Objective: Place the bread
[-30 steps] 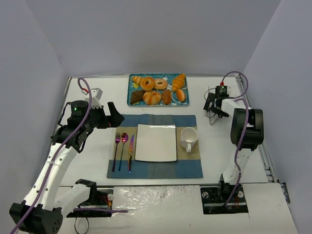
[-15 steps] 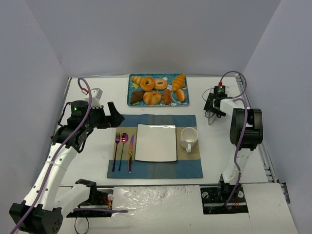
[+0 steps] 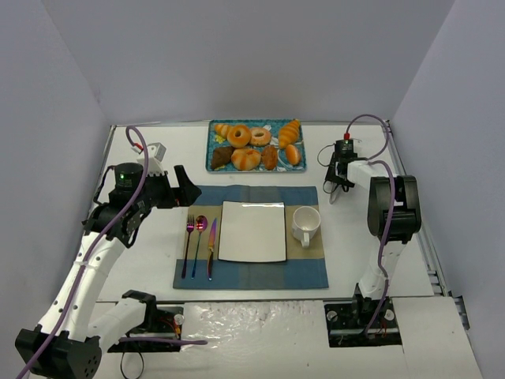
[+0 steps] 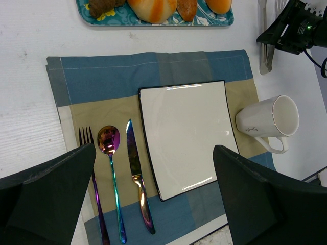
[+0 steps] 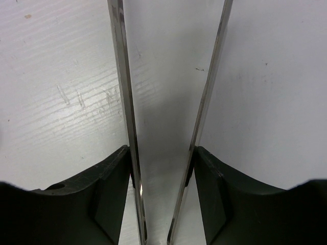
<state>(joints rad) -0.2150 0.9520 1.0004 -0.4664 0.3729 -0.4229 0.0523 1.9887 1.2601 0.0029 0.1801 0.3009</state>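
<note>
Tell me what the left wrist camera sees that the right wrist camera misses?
Only the left wrist view: the plate, cup, cutlery, placemat and pastry tray. Only the right wrist view: the right tool pressing both arms of the tongs, close up. Both: the white table, those tongs and that tool.

Left gripper [image 4: 153, 150] gapes wide; right gripper [image 5: 161, 153] pinches narrow.

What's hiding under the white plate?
The plate lies on a blue-and-tan placemat, which sticks out on every side. The plate covers the middle of the mat, so anything else beneath it cannot be seen.
</note>
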